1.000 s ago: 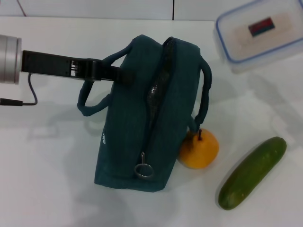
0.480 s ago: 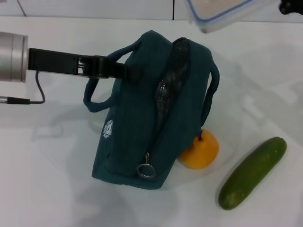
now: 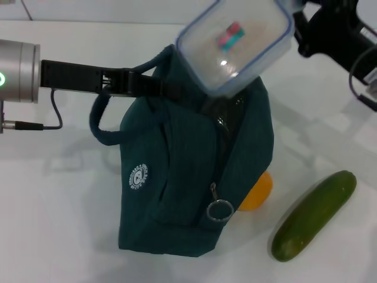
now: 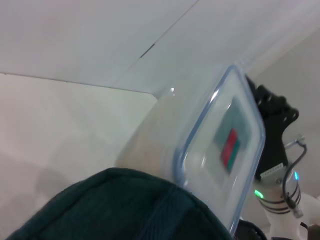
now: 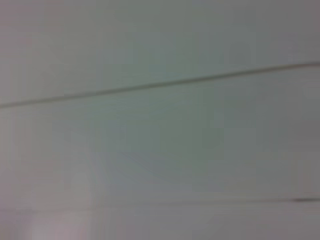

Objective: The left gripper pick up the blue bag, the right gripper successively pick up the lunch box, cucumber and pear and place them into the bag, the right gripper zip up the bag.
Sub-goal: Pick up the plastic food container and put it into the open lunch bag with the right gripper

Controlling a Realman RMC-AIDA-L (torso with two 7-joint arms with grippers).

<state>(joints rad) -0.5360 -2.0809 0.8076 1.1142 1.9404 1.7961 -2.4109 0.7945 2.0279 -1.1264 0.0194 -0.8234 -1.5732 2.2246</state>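
Over the white bench (image 3: pixel 47 236), the dark teal fabric blue bag (image 3: pixel 188 194) is still held by the left gripper (image 3: pixel 154 88), jaws clamped on one side. Swinging in from the right gripper (image 3: pixel 301 26), jaws holding it, the clear blue-rimmed lunch box (image 3: pixel 235 44) now tilts above the opening: insertion looks imminent.

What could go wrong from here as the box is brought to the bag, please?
1. The box, tilted over the bag, looks wider than the narrow zipper gap and may jam on its edge.
2. The left gripper holds one side of the bag only, so a push could swing the bag against the pear.
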